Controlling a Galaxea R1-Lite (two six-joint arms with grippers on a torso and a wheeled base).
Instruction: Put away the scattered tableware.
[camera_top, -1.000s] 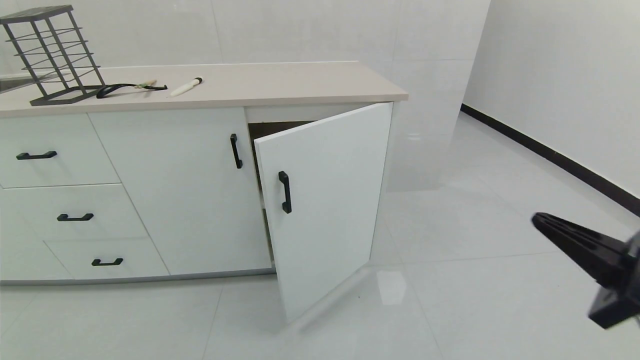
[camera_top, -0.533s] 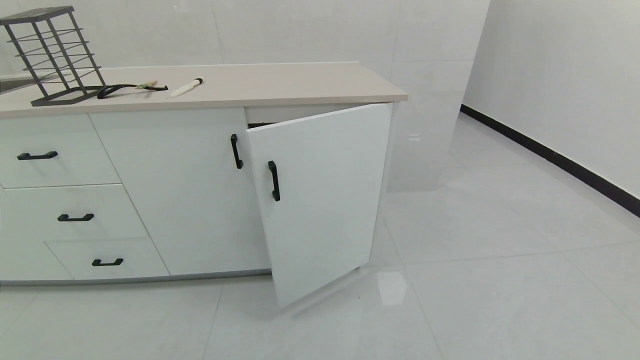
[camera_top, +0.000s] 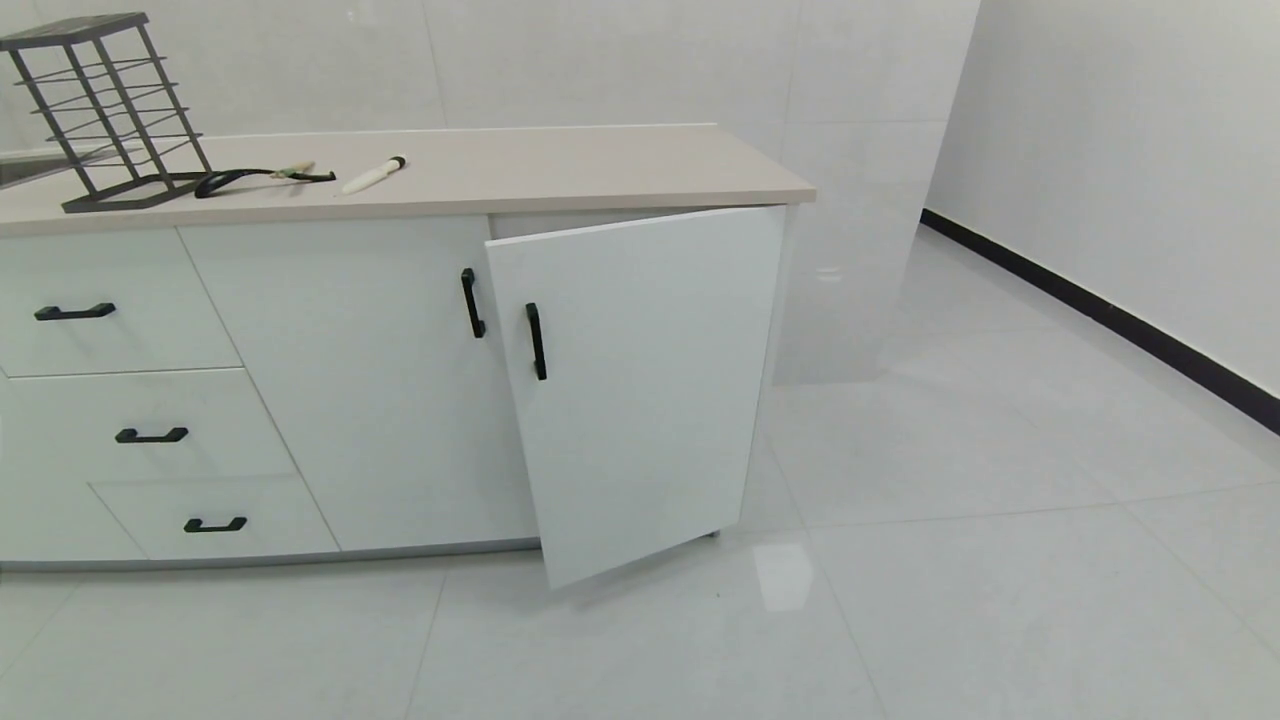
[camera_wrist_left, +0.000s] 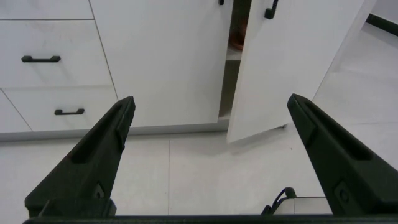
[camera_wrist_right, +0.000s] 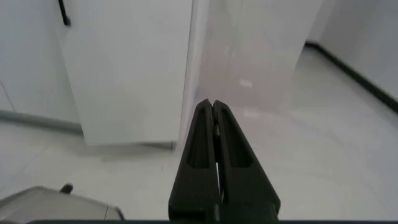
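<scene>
Beige surface (camera_top: 600, 170) above the ajar cabinet door (camera_top: 640, 380) holds a white-handled utensil (camera_top: 372, 175), likely next to grasp; left gripper (camera_wrist_left: 210, 102) wide, right gripper (camera_wrist_right: 213, 104) closed, empty.

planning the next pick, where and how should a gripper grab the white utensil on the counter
Probably at mid-length of the white utensil, coming straight down from above and closing across its narrow width. It lies flat on the countertop, slim and straight, its dark tip angled toward the wall, with bare counter on both sides, so a centred top grip should balance.
</scene>
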